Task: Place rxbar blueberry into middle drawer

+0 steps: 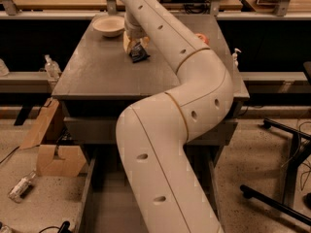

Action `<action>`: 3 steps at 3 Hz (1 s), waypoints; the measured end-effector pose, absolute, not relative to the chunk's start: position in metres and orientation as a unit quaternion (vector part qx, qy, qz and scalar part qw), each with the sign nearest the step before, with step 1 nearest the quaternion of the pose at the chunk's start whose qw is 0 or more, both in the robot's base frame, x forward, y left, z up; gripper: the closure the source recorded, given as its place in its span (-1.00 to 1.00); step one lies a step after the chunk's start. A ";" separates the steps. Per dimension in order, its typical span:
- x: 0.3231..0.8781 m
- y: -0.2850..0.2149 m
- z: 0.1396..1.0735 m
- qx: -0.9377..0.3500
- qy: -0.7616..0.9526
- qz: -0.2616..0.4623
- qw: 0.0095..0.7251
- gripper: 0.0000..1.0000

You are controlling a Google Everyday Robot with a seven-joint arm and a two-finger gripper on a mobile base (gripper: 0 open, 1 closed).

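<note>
The rxbar blueberry [140, 53] is a small dark packet at the back of the grey tabletop [102, 72], tilted on edge. My gripper [134, 45] reaches down onto it from the long white arm [165, 130] and is shut on its upper end. The middle drawer [104, 203] stands pulled open below the table's front, near the bottom of the view. Its grey floor and left side wall [87, 193] show, and the arm hides its right half.
A pale bowl [109, 25] sits just left of the gripper. A red apple [202, 37] peeks out behind the arm on the right. A cardboard box [53, 154] and a bottle [20, 187] lie on the floor at left. Black chair legs [277, 198] are at right.
</note>
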State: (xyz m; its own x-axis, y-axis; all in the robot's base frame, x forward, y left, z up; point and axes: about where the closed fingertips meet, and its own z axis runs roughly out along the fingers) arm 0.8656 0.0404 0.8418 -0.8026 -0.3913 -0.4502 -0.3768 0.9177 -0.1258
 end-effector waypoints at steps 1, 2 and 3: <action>0.861 0.036 0.896 -0.209 0.935 -0.023 0.285 1.00; 0.843 0.037 0.955 -0.216 0.915 -0.014 0.341 1.00; 0.809 0.020 1.015 -0.215 0.883 0.035 0.415 1.00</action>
